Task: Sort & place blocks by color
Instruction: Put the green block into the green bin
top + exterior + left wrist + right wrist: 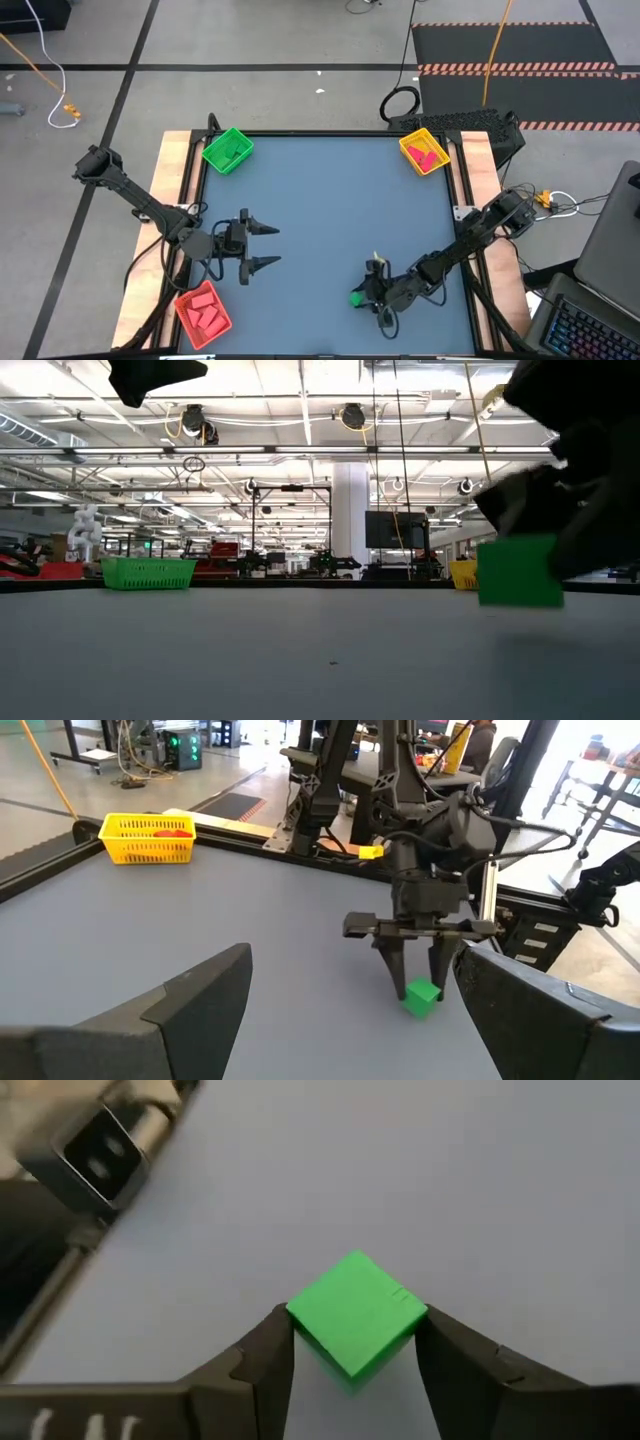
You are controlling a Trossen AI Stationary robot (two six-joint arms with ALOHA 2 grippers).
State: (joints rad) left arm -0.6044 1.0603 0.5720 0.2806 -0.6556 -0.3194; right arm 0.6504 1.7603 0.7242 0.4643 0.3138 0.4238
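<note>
The right gripper (352,1355) grips a green block (356,1326), seemingly just off the table; the next move calls for the green tray (228,150). The left gripper (266,246) waits open.

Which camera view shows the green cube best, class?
The right wrist view: the green cube fills the middle, between the right end effector's fingers. The left wrist view shows it small in the right gripper; the high view gives a green speck; the low view shows one blurred face.
</note>
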